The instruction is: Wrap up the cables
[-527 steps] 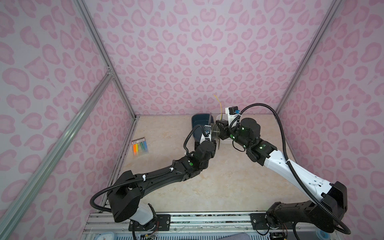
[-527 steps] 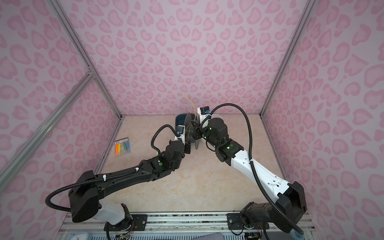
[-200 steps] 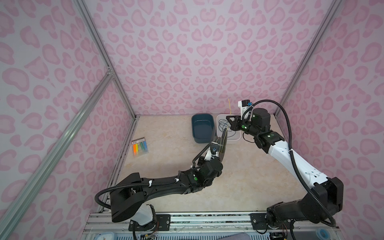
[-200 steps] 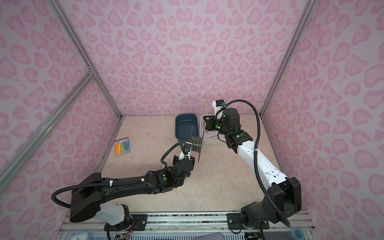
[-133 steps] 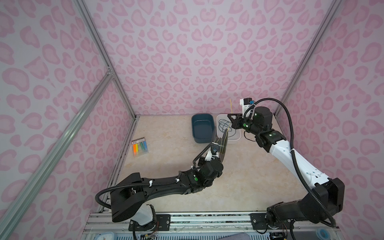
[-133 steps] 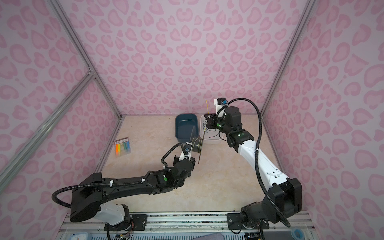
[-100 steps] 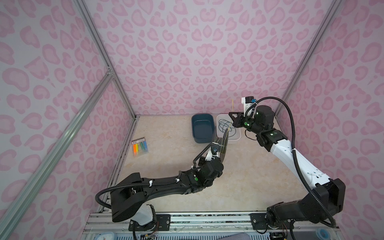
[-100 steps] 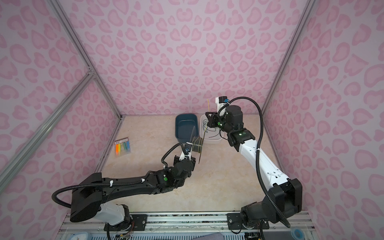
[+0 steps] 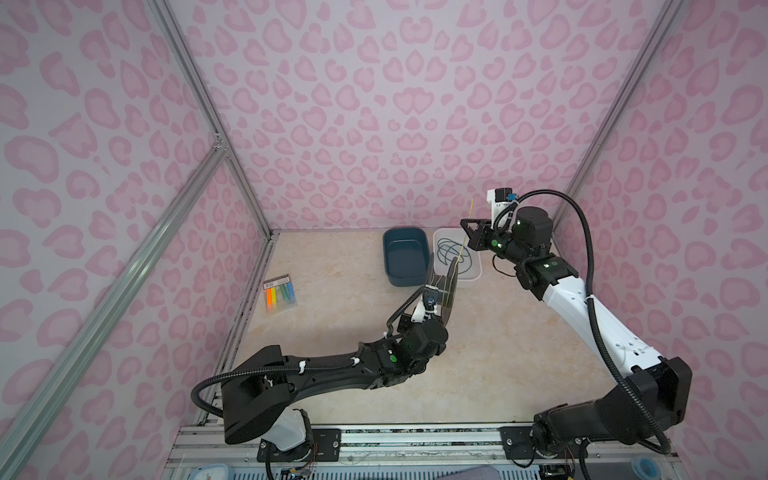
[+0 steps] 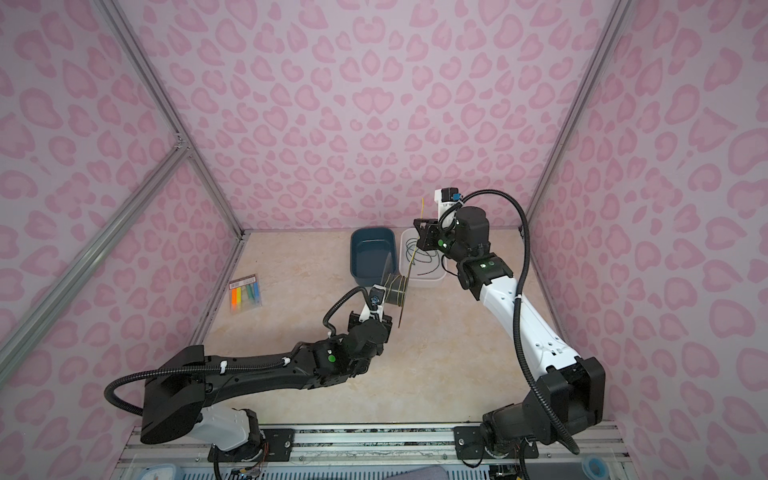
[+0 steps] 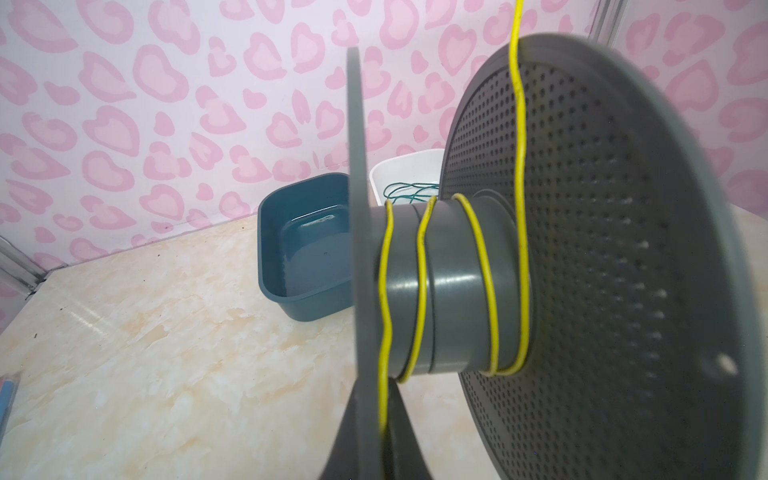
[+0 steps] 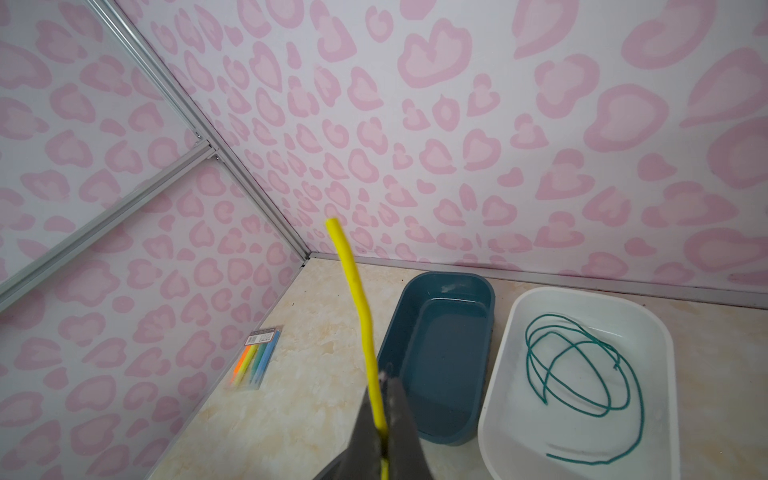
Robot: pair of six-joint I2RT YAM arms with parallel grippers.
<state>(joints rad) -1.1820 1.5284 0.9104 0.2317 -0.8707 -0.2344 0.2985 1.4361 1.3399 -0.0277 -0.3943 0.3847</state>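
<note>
Both my grippers clamped: right gripper (image 12: 380, 405) pinches yellow wire (image 12: 360, 299) just short of free end; left gripper (image 11: 372, 436) bites flange of grey spool (image 11: 453, 291). Wire runs from right pinch down to hub, four loose turns there. White bin (image 12: 582, 293) with green cord (image 12: 641, 409) beneath right gripper. Risk: short tail slips from pinch, turns spring off hub; hard tug twists spool in left grip.

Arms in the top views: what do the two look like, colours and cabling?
The left arm is black above a white base, with white cable ties and a black corrugated hose looping from its shoulder. The right arm has a white forearm between black joints, with its own black hose arching over. Both show green lights.
</note>
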